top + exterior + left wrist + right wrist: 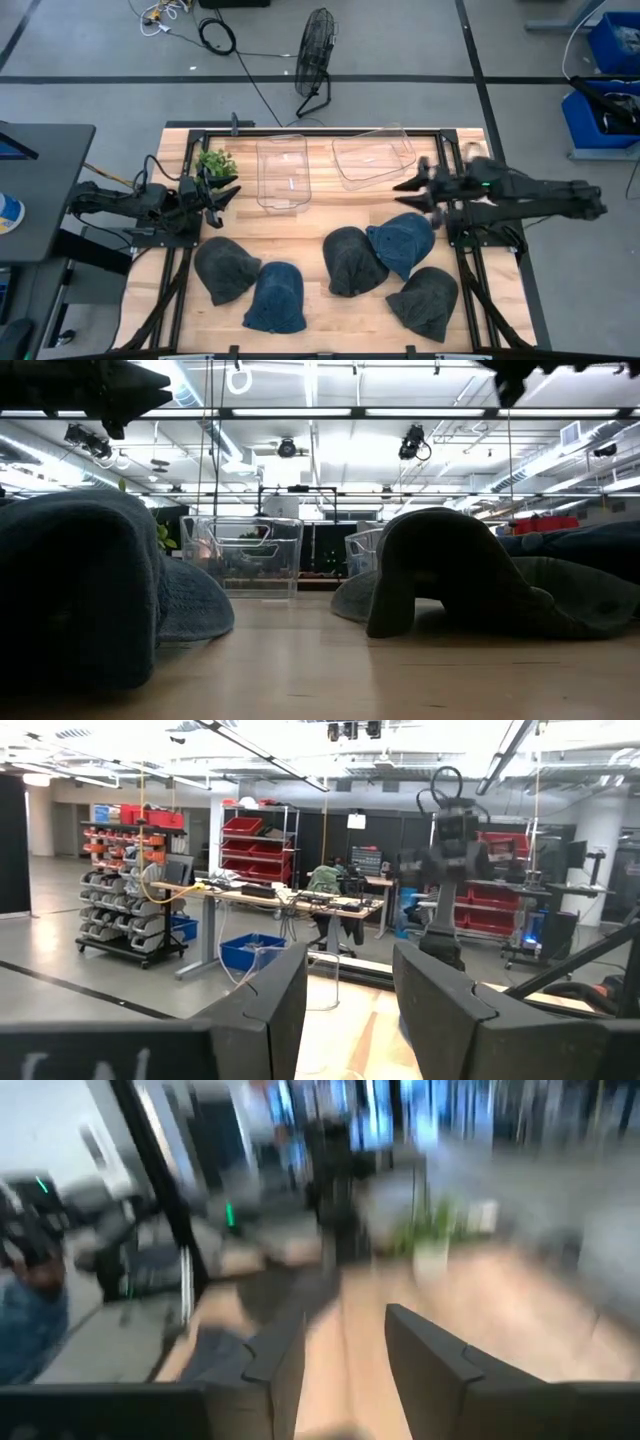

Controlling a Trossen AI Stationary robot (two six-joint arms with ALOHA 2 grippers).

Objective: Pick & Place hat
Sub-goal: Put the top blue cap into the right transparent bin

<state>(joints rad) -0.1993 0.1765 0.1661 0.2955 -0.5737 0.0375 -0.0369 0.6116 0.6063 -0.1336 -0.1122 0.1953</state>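
Five soft fabric baseball caps lie on the light wooden table [330,205], none of them held: a dark grey hat [225,268] at the near left touching a blue denim hat [276,297] beside it, a second dark grey hat [352,260] in the middle pressed against a blue denim hat [402,241] to its right, and a third dark grey hat [425,301] just in front of that one. At the far edge stand two clear plastic bins, one upright rectangular bin [281,173] and one wider bin [372,154] set at a tilt beside it, both holding nothing visible. A small green potted plant [216,162] stands at the far left corner. The left gripper [226,195] hangs above the table's left edge near the plant, its two dark fingers [440,1005] spread apart with nothing between them. The right gripper [408,186] hovers over the table's right side, between the tilted bin and the right-hand denim hat, its fingers [425,1355] also parted and empty
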